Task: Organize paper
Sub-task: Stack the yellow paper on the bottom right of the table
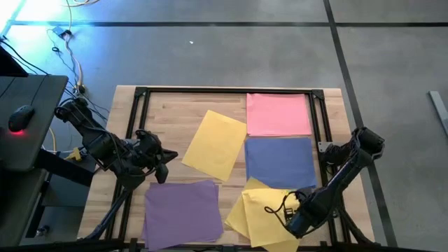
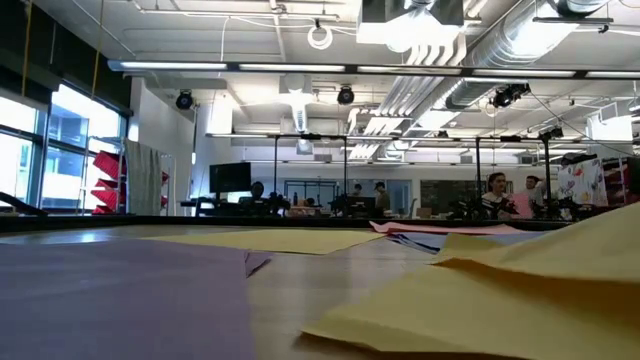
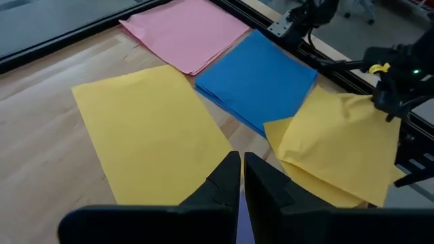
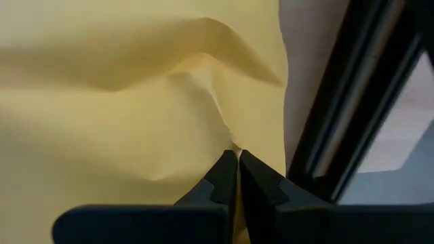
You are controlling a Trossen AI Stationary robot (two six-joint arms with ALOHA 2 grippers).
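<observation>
Worktop: pale wood planks, visible grain, smooth w/ a light sheen. Frame round it: black metal rail, matt. Paper: thin matt sheets, pink, blue, purple mostly flat; the yellow sheet by the right claw is creased & buckled. Both claws: dark matt plastic-looking fingers. Floor: grey, smooth, faint glare.

The left gripper hangs at the table's left side, arm reaching in from the left edge — fingers pressed together. The right gripper sits low at the near right corner, arm bent back — jaws closed too.
</observation>
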